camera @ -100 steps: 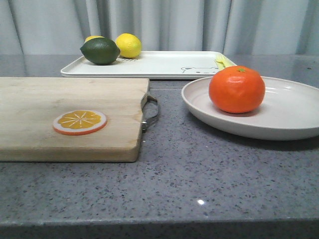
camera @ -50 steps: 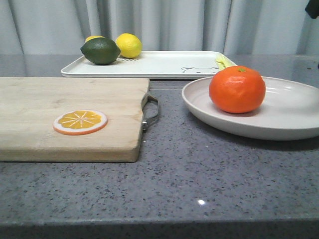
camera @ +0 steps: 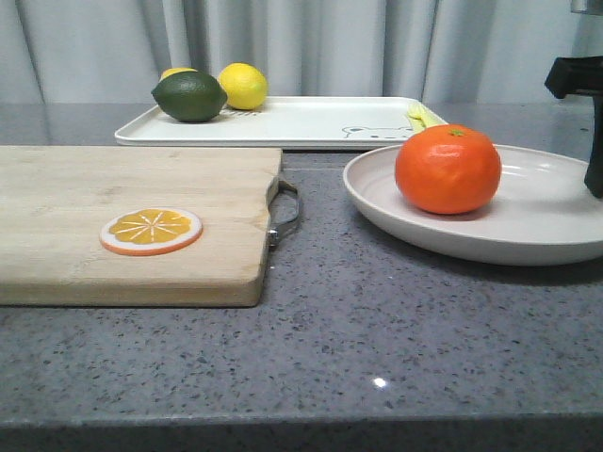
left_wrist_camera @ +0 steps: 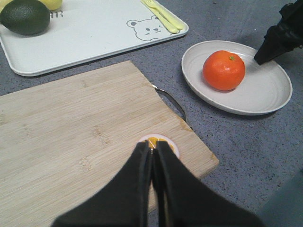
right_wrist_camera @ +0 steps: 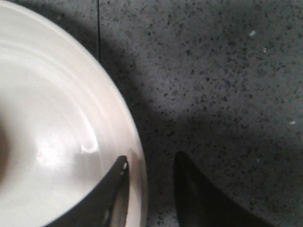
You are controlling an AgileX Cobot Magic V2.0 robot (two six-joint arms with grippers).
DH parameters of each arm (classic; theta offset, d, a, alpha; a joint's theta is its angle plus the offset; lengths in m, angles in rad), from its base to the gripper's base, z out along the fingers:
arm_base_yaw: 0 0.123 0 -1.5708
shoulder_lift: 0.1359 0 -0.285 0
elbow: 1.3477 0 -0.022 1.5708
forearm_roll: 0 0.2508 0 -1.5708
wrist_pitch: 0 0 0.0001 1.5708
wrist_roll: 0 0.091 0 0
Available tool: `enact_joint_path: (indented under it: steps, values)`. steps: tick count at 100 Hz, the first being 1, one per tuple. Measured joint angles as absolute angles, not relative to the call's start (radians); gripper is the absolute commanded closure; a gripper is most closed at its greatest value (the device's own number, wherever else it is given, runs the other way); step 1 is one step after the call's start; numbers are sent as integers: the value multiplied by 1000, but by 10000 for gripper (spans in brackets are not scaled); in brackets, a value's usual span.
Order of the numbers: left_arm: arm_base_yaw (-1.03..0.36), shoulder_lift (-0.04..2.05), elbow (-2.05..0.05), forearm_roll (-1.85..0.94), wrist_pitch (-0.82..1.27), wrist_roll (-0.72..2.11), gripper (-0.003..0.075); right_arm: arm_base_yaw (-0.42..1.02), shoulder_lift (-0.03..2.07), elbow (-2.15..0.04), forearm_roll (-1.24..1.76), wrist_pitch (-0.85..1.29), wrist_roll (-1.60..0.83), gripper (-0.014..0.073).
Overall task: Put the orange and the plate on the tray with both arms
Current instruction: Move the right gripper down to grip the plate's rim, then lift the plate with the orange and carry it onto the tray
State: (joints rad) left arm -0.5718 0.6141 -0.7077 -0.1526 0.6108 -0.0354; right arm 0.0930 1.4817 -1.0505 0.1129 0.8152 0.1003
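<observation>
Beige plate (camera: pixel 528 221) right of board (camera: pixel 113 221), orange (camera: pixel 448 169) on it, tray (camera: pixel 283 122) behind | right gripper (right_wrist_camera: pixel 149 165) spread, 1 finger each side of rim | left gripper (left_wrist_camera: pixel 152 156) closed, empty | plate likely stiff, smooth, slippery: pinch rim level or orange rolls

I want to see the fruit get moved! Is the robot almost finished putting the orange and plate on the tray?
Not yet. Nothing is on the tray from the job: the orange sits in the plate on the counter. In hand: the right gripper has its jaws open astride the plate's rim. The left gripper, jaws shut, hangs over the cutting board. Left: gripping and carrying both over.
</observation>
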Motion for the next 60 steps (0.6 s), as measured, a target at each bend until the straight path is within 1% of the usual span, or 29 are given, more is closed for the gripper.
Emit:
enact_joint_path:
  steps: [10, 16, 22, 49, 60]
  values:
    - [-572, 614, -708, -153, 611, -35, 739, 93, 1482, -1051, 117, 815, 100, 609]
    - [-572, 614, -708, -153, 611, -35, 739, 93, 1482, -1051, 122, 815, 100, 669]
    - [-572, 614, -708, -153, 611, -36, 739, 93, 1482, -1053, 127, 815, 100, 654]
    - [-572, 614, -708, -155, 611, -36, 739, 93, 1482, -1054, 144, 811, 100, 654]
    - [-572, 614, -708, -158, 611, -36, 739, 70, 1482, -1059, 177, 811, 97, 654]
